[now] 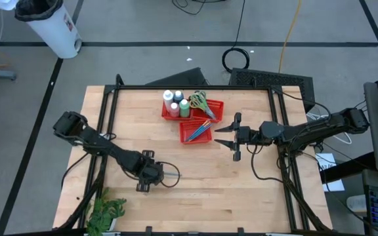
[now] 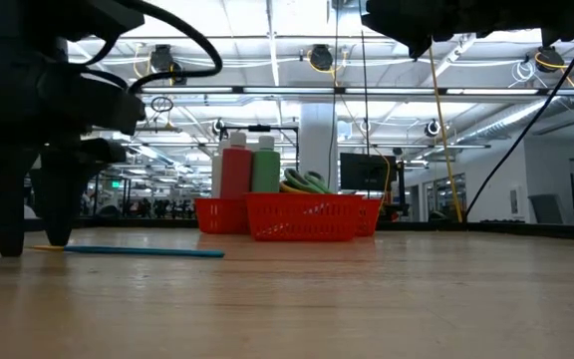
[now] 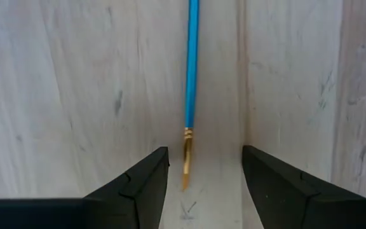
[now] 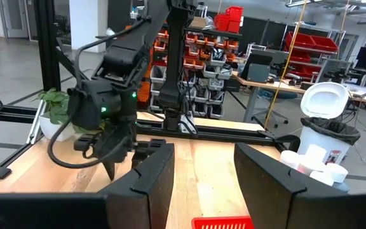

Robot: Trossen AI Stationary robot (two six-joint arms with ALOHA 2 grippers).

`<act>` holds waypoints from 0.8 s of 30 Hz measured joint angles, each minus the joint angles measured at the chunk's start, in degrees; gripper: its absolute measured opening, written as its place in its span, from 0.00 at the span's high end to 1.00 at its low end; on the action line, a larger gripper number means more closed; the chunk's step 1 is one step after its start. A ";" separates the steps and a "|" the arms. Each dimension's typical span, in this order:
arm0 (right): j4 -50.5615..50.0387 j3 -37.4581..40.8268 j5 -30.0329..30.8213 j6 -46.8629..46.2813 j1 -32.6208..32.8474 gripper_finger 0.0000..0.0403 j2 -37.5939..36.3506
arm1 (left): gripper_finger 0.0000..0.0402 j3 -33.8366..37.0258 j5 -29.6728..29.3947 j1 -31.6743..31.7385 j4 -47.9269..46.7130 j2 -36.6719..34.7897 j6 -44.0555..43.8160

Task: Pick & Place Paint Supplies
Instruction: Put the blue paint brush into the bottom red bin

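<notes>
A thin blue brush (image 3: 192, 63) lay flat on the wooden table (image 1: 241, 190), well apart from the baskets, in the left front part of the tabletop. In the left wrist view its golden ferrule and bristle tip pointed toward the gripper and lay between the two dark fingers (image 3: 142, 184), which stood apart on either side without touching it. The left gripper (image 1: 144, 180) was thus released, poised low over the brush's bristle end; the low view showed its fingers reaching down to the table surface beside the brush (image 2: 133, 251).

Toward the back of the table sat three red mesh baskets. The rear baskets (image 1: 216, 113) held white-capped bottles (image 1: 174, 103), among them a green one (image 1: 184, 108), and scissors with green handles (image 1: 199, 100). The nearer basket (image 1: 184, 126), touching them at the front, held blue and orange brushes (image 1: 199, 131). In the low view a red-looking bottle (image 2: 235, 170) and a green bottle (image 2: 265, 168) rose upright above the basket rims.

The right gripper (image 1: 232, 136) hovered above the table just beside the nearer basket, on its right, with its jaws parted and nothing between them; its wrist view showed bare wood between the fingers (image 4: 151, 178). A green leafy plant (image 1: 107, 211) sat at the table's front left corner.
</notes>
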State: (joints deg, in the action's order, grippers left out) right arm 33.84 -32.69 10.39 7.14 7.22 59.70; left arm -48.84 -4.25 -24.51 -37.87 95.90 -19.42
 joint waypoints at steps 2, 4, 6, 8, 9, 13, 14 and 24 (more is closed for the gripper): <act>0.01 0.00 0.00 0.00 0.00 0.61 0.00 | 0.48 0.37 1.14 0.71 1.09 0.29 0.20; -0.02 0.00 0.00 0.00 0.00 0.61 0.00 | 0.49 0.52 1.61 1.05 2.39 0.34 1.29; -0.02 0.01 0.00 -0.01 0.00 0.61 0.00 | 0.52 0.64 2.63 1.36 3.38 0.38 2.75; -0.03 0.00 0.00 0.00 0.00 0.61 0.00 | 0.58 0.68 2.73 1.29 3.90 0.41 3.83; -0.02 0.00 0.00 -0.01 0.00 0.61 0.00 | 0.61 0.68 2.91 1.29 3.96 0.41 4.35; -0.02 0.01 0.00 0.00 0.00 0.61 0.00 | 0.76 0.68 3.21 1.53 4.45 0.50 4.19; -0.02 0.00 0.00 0.00 0.00 0.61 0.00 | 0.80 0.68 3.21 1.67 4.60 0.52 3.70; -0.01 0.00 0.00 -0.02 0.00 0.61 0.00 | 0.98 0.70 2.34 2.30 5.46 0.61 -0.87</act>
State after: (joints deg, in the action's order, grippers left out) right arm 33.83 -32.69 10.39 7.11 7.22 59.70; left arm -48.14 -1.91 -22.22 -32.41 96.51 -20.29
